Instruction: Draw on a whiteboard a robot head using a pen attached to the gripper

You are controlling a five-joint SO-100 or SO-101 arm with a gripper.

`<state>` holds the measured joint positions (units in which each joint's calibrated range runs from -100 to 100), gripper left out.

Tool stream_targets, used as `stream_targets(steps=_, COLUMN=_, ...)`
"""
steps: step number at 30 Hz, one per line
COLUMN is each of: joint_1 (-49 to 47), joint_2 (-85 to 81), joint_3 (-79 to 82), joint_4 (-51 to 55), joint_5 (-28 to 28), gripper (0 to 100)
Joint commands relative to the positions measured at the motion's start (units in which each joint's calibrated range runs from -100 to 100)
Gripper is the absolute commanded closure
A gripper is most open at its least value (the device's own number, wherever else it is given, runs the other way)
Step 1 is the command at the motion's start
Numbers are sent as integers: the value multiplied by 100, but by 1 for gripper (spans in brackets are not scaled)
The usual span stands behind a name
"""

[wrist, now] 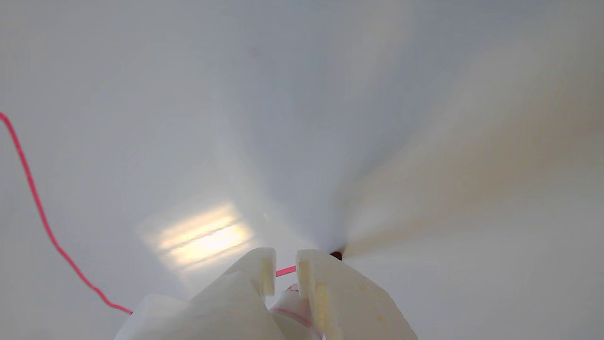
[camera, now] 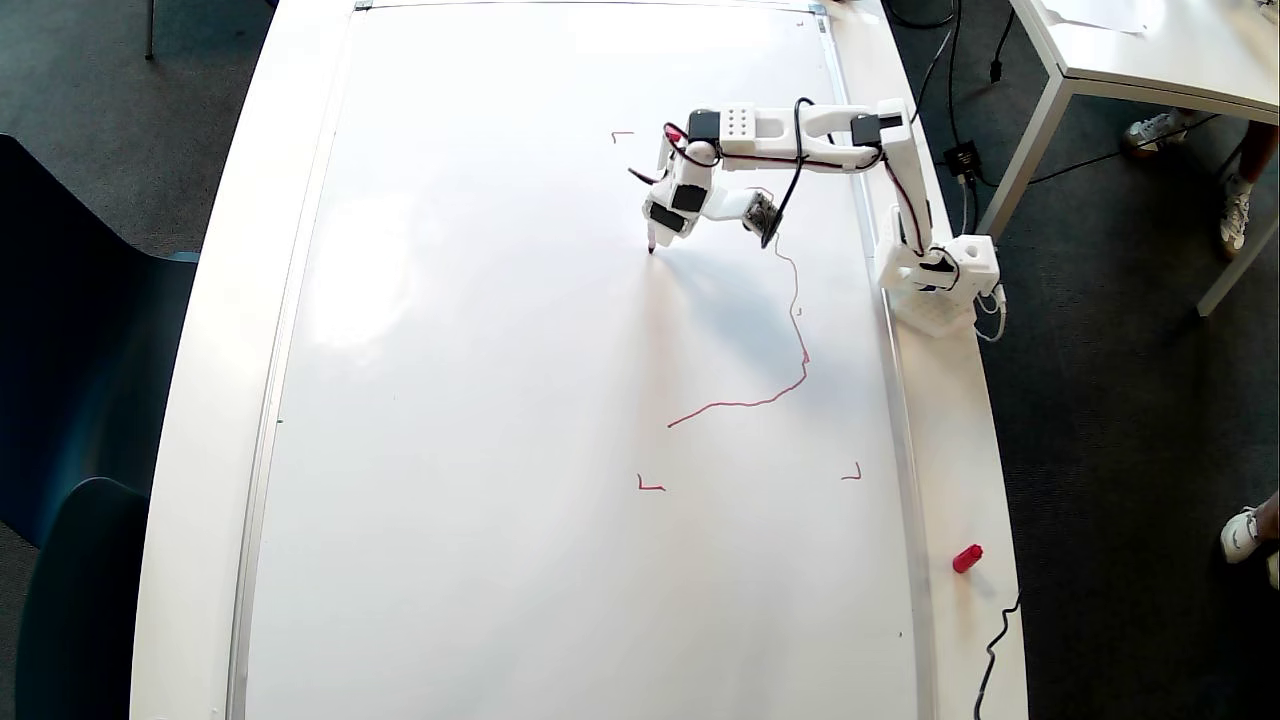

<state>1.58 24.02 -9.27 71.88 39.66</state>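
Mounted on the desk's edge, I see the pen (camera: 651,241) pointing down from the end effector (camera: 652,244), its red tip at or just above the whiteboard (camera: 450,400), near the upper middle of the overhead view. In the wrist view the two white fingers (wrist: 325,293) sit close together with the pen's white and red body (wrist: 295,300) wedged between them, so the end effector looks clenched on the pen. The marker seems light and stiff, with a smooth barrel that could slip or tilt under pressure; holding it low, near the tip, seems the steadiest grip. The board is glossy and hard, so I expect the nib to skate easily. Of the robot head (camera: 770,385) only a wobbly red stroke exists so far, running down and then leftward, its upper end reaching under the arm to the tip. Small red corner marks (camera: 650,486) frame the drawing area. A loose red cap (camera: 967,558) lies on the desk edge to the right. No containers are in sight
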Motion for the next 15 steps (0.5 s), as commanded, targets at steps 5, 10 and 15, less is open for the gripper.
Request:
stream_targets(steps=5, joint_1=-1053, joint_2=1, joint_3=-3, joint_4=84, joint_5=-545, gripper=99)
stream_targets(steps=10, joint_1=-1635, joint_2=1, joint_3=-12, joint_4=84, joint_5=-813, gripper=99)
stream_targets(steps=15, joint_1=-2122, joint_2=9, joint_3=-21, joint_4=84, joint_5=-1076, gripper=99)
